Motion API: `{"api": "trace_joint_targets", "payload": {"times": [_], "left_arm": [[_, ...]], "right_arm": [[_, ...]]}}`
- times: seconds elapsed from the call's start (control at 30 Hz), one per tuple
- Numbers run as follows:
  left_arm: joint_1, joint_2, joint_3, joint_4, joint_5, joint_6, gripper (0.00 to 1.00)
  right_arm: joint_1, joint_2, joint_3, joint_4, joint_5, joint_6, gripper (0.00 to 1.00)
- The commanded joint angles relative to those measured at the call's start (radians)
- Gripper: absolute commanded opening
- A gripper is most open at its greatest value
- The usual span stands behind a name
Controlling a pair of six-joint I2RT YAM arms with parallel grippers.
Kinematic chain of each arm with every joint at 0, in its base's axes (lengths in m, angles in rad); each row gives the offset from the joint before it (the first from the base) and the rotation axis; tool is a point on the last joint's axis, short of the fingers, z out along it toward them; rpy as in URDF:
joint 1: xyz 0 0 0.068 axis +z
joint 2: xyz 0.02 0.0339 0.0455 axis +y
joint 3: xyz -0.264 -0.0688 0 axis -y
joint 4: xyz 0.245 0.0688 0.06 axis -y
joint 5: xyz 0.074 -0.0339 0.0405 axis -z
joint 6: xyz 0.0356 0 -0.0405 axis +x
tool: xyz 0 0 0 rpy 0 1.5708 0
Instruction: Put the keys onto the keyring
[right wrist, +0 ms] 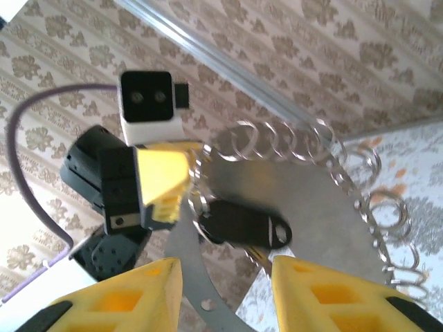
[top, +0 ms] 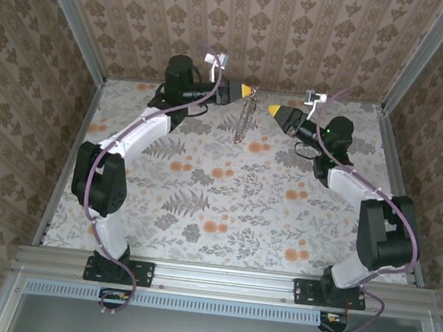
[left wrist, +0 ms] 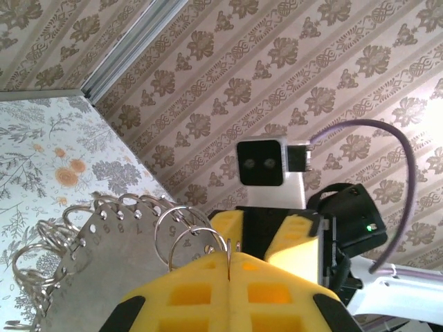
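The keyring (top: 245,122) is a grey metal plate (left wrist: 104,259) with numbered holes and several wire loops along its rim. It hangs above the table's far middle. My left gripper (top: 247,91) is shut on one thin wire loop (left wrist: 229,257) of it. Facing it, my right gripper (top: 274,109) stands open, its yellow fingers (right wrist: 131,297) spread apart. A key with a black head (right wrist: 242,225) lies blurred against the plate (right wrist: 318,200), just beyond the right gripper (right wrist: 225,280) and free of its pads. I cannot tell whether it is threaded on a loop.
The floral table (top: 225,206) stretches below both arms. Patterned walls with metal corner posts (top: 74,21) close in on three sides. Purple cables (left wrist: 387,131) arc off each wrist.
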Motion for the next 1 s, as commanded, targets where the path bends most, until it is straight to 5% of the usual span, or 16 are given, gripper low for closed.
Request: {"api": "trace_joint_targets", "payload": {"times": [0.0, 0.57, 0.97], "left_arm": [[-0.002, -0.048, -0.014, 0.062, -0.035, -0.051, 0.0], [-0.046, -0.101, -0.109, 0.109, -0.166, -0.188, 0.0], [-0.046, -0.121, -0.12, 0.106, -0.173, -0.181, 0.0]], "right_arm": [[0.014, -0.05, 0.036, -0.085, 0.111, -0.036, 0.41], [0.099, 0.007, 0.128, -0.122, 0.364, -0.035, 0.38], [0.14, 0.059, 0.14, -0.087, 0.328, -0.033, 0.31]]}}
